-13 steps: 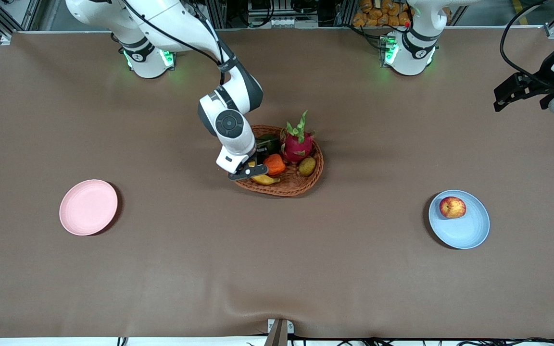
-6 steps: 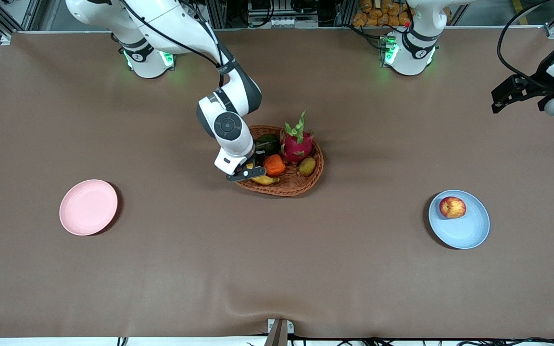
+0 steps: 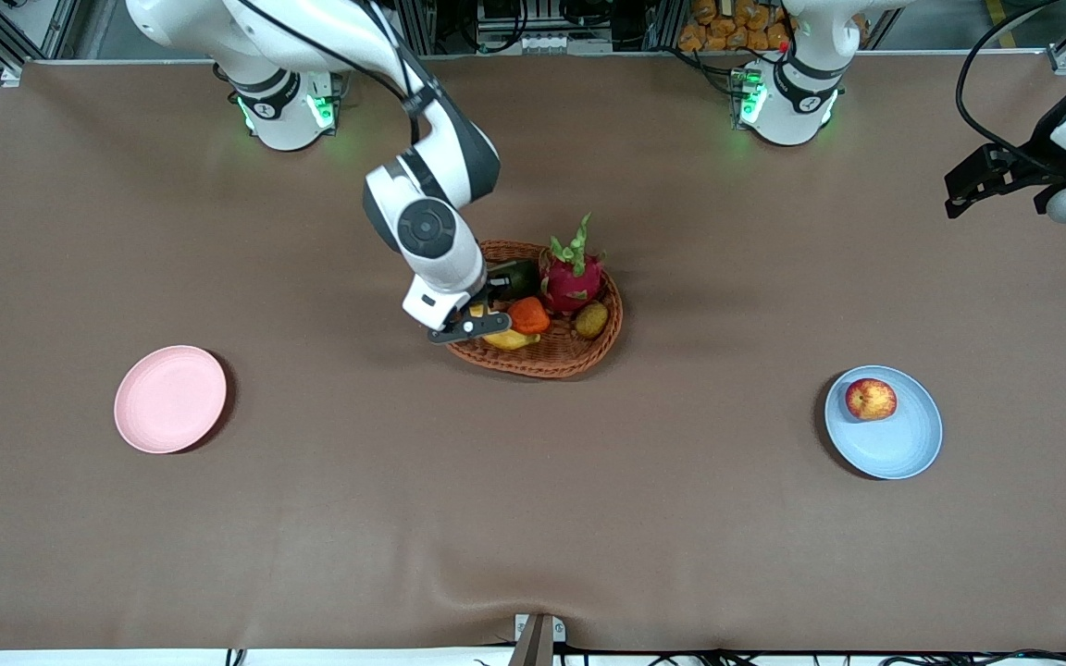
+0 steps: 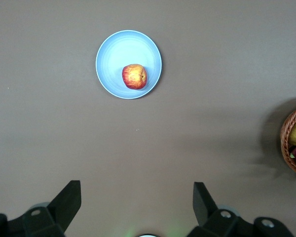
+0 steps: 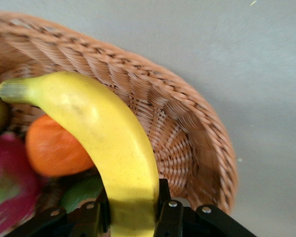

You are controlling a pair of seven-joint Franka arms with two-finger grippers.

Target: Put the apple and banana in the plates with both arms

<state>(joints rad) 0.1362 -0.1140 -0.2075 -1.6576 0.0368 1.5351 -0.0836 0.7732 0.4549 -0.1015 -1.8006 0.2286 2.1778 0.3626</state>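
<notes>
The right end effector (image 3: 476, 324), clamped on the banana (image 5: 106, 143) over the basket (image 3: 579, 356), has the pink plate (image 3: 170, 399) at its 8 o'clock.

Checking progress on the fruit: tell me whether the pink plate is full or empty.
Empty. The pink plate shows only its bare surface; the banana is in the right pincer over the basket.

The right claw (image 5: 133, 217) grips the banana (image 5: 103, 143) above the wicker basket (image 5: 187, 148), beside an orange fruit (image 5: 54, 148).
</notes>
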